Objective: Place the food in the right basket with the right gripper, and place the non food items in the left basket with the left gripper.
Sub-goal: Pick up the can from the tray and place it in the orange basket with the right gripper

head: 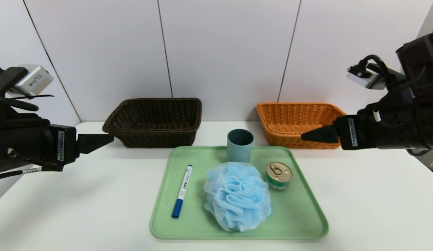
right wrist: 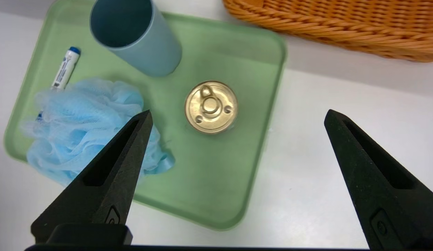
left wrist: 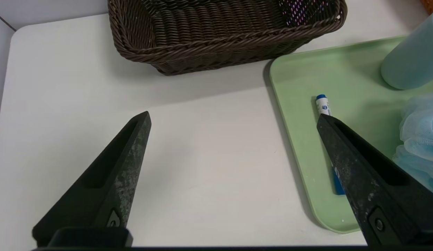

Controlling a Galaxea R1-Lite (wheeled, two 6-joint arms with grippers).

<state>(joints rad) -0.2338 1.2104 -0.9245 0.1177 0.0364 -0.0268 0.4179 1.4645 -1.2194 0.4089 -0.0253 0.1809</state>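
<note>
Overhead, the right tool [right wrist: 237, 116] hangs spread and empty above the gold-lidded can [right wrist: 211, 107] on the green tray [right wrist: 216, 195]; the left tool [left wrist: 234, 120], also spread, hangs over bare surface [left wrist: 209, 167]

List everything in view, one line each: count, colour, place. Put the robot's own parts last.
table: one, white, under everything.
tray: one, light green, table centre, nearest the robot.
cup: one, grey-blue, upright at the tray's far edge.
puff: one, light blue mesh, tray centre, in front of the cup.
pen: one, white with blue cap, lying on the tray's left side.
can: one, gold lid with green band, upright on the tray, right of the puff.
left basket: one, dark brown, behind the tray to the left.
right basket: one, orange-tan, behind the tray to the right.
left gripper: one, black, open, above the table left of the tray.
right gripper: one, black, open, above the tray's right edge near the can.
</note>
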